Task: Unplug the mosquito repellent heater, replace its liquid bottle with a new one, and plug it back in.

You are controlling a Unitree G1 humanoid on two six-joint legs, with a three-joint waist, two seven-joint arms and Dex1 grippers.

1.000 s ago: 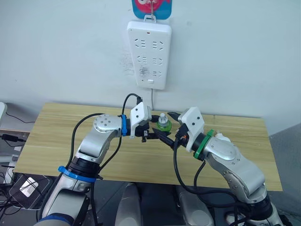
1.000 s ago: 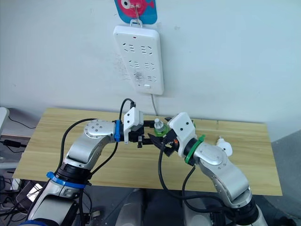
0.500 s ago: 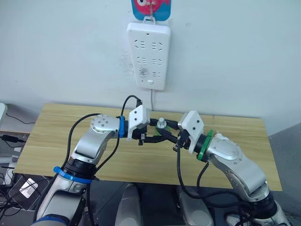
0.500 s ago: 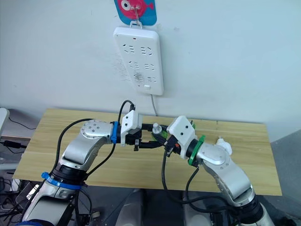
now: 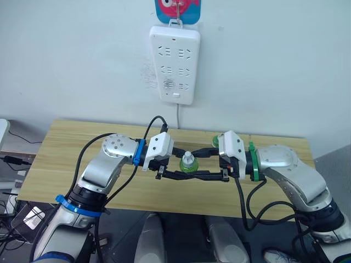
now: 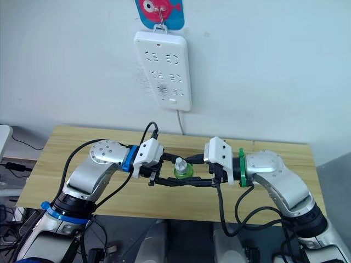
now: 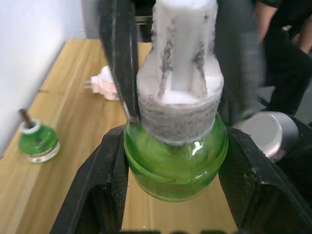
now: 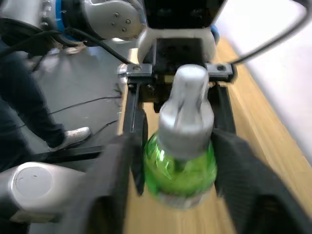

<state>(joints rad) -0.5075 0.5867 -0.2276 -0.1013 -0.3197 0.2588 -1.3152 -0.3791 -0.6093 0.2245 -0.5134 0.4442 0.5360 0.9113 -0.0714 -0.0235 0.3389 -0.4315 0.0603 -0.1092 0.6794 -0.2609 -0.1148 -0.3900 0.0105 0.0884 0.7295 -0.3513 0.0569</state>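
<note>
Gripping round green btl (image 5: pixel 188 163), both hands.

The capped bottle (image 5: pixel 188 163), a round green liquid bottle with a white ribbed cap, stands upright in the air over the table's (image 5: pixel 66 159) middle, pinched at its green body between the fingers of the left gripper (image 5: pixel 176 167) from 9 o'clock, with the right gripper's fingers around its cap from 3 o'clock. The open bottle (image 7: pixel 39 143), green with a bare dark wick, stands upright on the wood at about 1 o'clock from it. The mosquito repellent heater (image 7: pixel 108 84), white and rounded, lies on its side nearby, prongs sticking out sideways.
</note>
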